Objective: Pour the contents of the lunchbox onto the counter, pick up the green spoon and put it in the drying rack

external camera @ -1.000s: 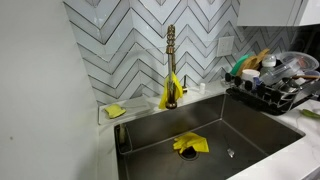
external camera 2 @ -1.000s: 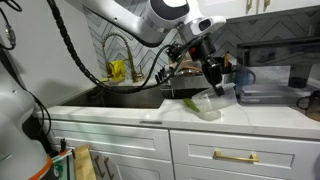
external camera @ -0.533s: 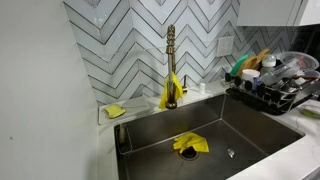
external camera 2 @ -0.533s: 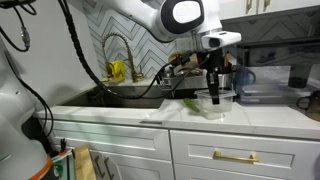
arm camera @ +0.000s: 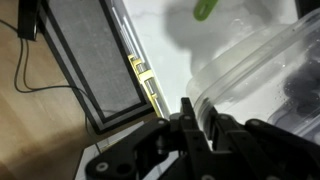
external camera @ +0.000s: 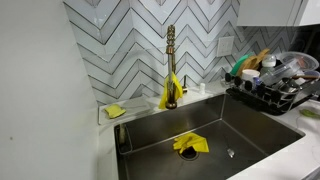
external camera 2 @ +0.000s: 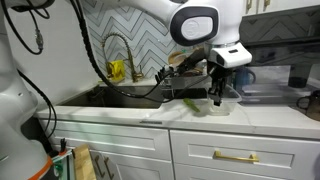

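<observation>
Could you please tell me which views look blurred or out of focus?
Wrist view: soft throughout, the lunchbox and the green object at the top edge smeared, the gripper dark and unfocused. In an exterior view the faucet and drying rack are crisp.

cloth (external camera: 190, 144) in sink (external camera: 150, 135) | faucet (external camera: 171, 60) behind sink | drying rack (external camera: 258, 99) beside sink

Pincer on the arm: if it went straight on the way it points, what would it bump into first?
The pincer points down, clamped on the clear lunchbox wall. Going on, it would likely press that box into the white counter just beneath; the gap is hard to judge.
</observation>
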Tool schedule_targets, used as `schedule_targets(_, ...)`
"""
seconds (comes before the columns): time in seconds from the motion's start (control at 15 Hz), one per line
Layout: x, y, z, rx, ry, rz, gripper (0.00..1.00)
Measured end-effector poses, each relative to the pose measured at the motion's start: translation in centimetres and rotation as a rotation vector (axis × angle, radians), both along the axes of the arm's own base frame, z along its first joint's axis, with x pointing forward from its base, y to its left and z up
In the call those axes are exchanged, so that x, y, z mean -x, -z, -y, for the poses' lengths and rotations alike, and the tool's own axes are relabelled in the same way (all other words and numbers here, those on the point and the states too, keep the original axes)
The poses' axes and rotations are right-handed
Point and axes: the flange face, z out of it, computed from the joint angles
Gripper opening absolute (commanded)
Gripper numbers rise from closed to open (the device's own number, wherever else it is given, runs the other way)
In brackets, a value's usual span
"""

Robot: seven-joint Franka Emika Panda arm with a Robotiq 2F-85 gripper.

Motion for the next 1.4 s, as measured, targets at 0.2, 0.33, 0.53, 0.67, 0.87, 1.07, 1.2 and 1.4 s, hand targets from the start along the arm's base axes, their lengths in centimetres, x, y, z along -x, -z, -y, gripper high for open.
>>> schedule_targets(0.2, -0.7, 0.1, 0.0, -0.106, 0.111, 0.044, 0.47)
schedule_targets(0.33, -0.9, 0.0, -0.1, -0.154, 0.169, 0.062, 0.62)
schedule_targets(0.53, -0.7, -0.5, 0.1, -0.164, 0.224, 0.059, 0.85)
schedule_targets(0.67, -0.4, -1.1, 0.3, -0.146, 0.236, 0.053, 1.00)
schedule_targets(0.87, 0.6, -2.2, -0.2, -0.120, 0.218, 0.017, 1.00)
schedule_targets(1.07, 1.5, -3.2, -2.1, -0.159, 0.169, -0.043, 1.00)
schedule_targets(1.2, 1.8, -3.8, -3.9, -0.185, 0.131, -0.078, 1.00)
schedule_targets(1.4, 1.4, -4.3, -5.5, -0.193, 0.097, -0.087, 1.00)
